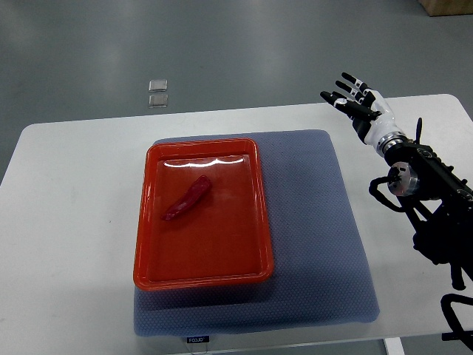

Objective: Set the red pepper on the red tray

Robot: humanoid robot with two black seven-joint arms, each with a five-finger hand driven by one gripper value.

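Since the red pepper (pixel 188 197) already lies inside the red tray (pixel 151 214), in the top view the task looks finished as far as placement goes. The pepper rests diagonally on the tray's floor, toward its far left part, touching no wall that I can make out. The tray sits on a blue-grey mat (pixel 318 222) spread over the white desk (pixel 66 207). Well off to the tray's right, beyond the mat's far right corner, the right hand (pixel 353 98) hangs with fingers spread and holding nothing. No left arm shows. What remains, I judge, is at most parking the right arm.
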